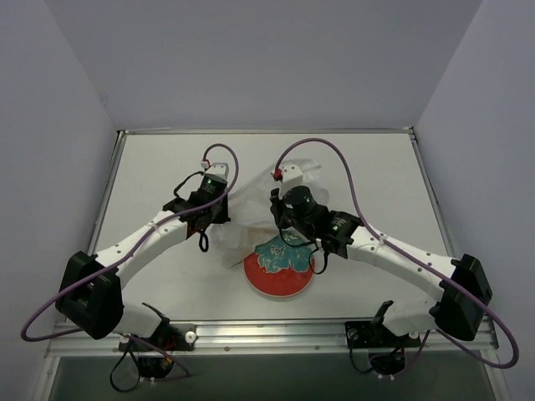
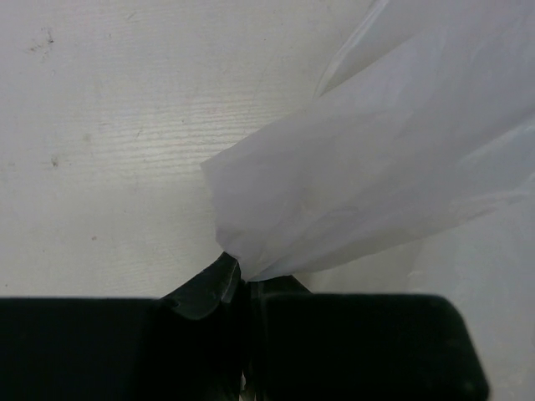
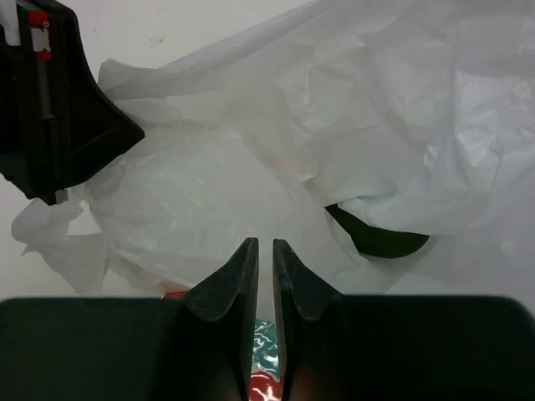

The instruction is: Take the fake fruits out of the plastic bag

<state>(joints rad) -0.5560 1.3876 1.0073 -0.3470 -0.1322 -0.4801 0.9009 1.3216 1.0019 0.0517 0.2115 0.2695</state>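
Closest in, the left gripper point(image 2: 241, 280) has its two black fingers pressed together on a gathered corner of the plastic bag point(image 2: 376, 167), the film bunched right at the tips. Beyond and to the right of those tips the whitish film fans out wide and wrinkled. The pale table point(image 2: 125, 125) lies ahead and to the left.

The right gripper point(image 3: 265, 255) has its fingers drawn in to a thin slit; no film is nipped between them. Straight under that slit a bit of the red-and-teal plate point(image 3: 266, 355) shows. Just ahead of the tips the bag lies crumpled in a heap. Ahead and to the right, a dark green oval fruit point(image 3: 380, 241) pokes out from under a fold of film. The other fruits cannot be made out through the wrinkles. Further ahead to the left, the left gripper's black body sits at the bag's edge.
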